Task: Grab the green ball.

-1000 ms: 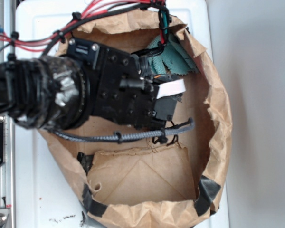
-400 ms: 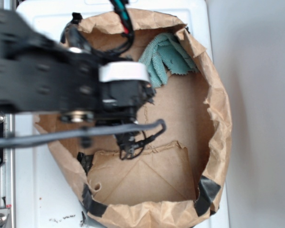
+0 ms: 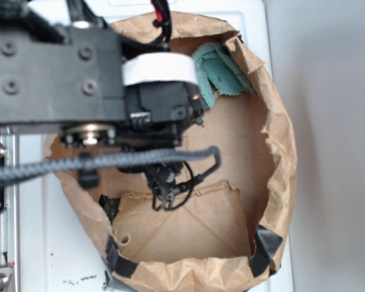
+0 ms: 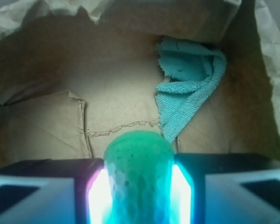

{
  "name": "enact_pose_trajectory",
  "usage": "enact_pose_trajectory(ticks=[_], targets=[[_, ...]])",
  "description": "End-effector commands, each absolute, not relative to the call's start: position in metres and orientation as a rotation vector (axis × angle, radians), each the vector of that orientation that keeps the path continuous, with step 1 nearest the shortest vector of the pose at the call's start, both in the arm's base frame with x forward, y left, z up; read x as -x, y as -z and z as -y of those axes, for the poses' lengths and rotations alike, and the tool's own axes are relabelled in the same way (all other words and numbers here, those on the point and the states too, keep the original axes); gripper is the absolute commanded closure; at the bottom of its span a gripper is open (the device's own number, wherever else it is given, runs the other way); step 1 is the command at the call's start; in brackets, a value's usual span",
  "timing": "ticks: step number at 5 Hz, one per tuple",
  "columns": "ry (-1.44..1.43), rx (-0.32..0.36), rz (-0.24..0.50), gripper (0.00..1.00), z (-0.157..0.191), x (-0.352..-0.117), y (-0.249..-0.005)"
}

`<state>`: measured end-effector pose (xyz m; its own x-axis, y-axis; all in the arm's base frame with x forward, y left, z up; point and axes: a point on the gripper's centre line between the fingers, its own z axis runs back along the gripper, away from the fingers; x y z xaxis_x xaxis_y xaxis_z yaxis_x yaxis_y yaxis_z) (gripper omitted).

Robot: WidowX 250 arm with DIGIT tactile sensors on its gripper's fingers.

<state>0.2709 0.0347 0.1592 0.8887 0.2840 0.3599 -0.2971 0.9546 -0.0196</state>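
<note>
Arm has risen, pincer (image 4: 139,186) clamping the dimpled green ball (image 4: 139,168).

The green ball (image 4: 139,175) is matte green with fine dimples, glowing pale cyan at its sides. The frayed cloth (image 4: 189,84) is teal, the paper bag (image 4: 107,100) creased brown, seemingly black-taped at its rim.

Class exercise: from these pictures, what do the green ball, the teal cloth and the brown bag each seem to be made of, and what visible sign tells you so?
Green ball: probably foam or soft rubber, matte, finely dimpled.
Teal cloth: woven textile; ribbed weave, frayed edge.
Brown bag: kraft paper, dull; creased, rolled rim.
</note>
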Motion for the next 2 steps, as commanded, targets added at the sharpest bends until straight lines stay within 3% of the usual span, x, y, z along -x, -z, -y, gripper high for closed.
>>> enact_pose_trajectory(ticks=[1, 2], targets=[[-0.324, -0.051, 0.465, 1.0, -0.0386, -0.282, -0.1869], [-0.317, -0.082, 0.567, 0.73, -0.0366, -0.2753, -0.1859]])
